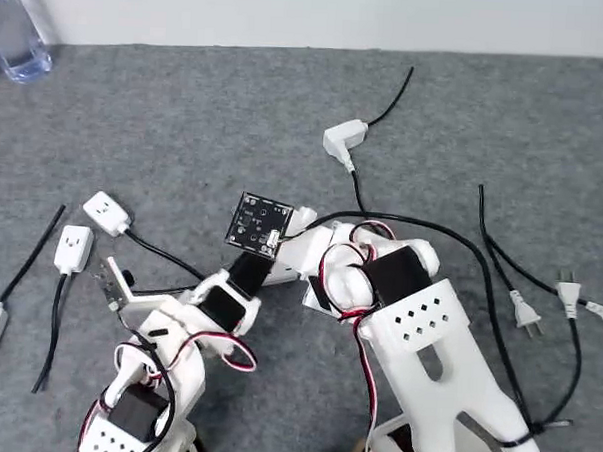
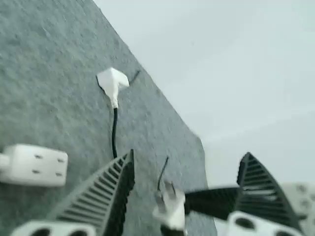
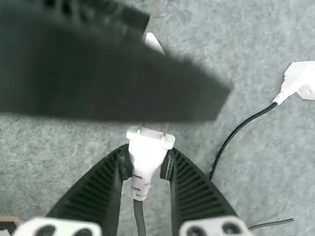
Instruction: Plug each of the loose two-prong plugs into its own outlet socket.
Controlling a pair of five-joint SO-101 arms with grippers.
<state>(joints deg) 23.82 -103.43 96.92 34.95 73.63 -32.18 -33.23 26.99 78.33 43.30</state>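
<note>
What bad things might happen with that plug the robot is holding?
The plug in the right gripper sits very close to the open left gripper, so the arms might bump. A black cord curves close beside the right arm and could snag or tug the plug crooked.

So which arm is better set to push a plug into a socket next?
The right, probably: the right end effector is shut on a white two-prong plug, prongs free. The left end effector is open and empty, so it would first need one.

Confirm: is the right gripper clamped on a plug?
Yes, the right gripper is shut on the white two-prong plug, gripping its body from both sides with the prongs sticking out.
</note>
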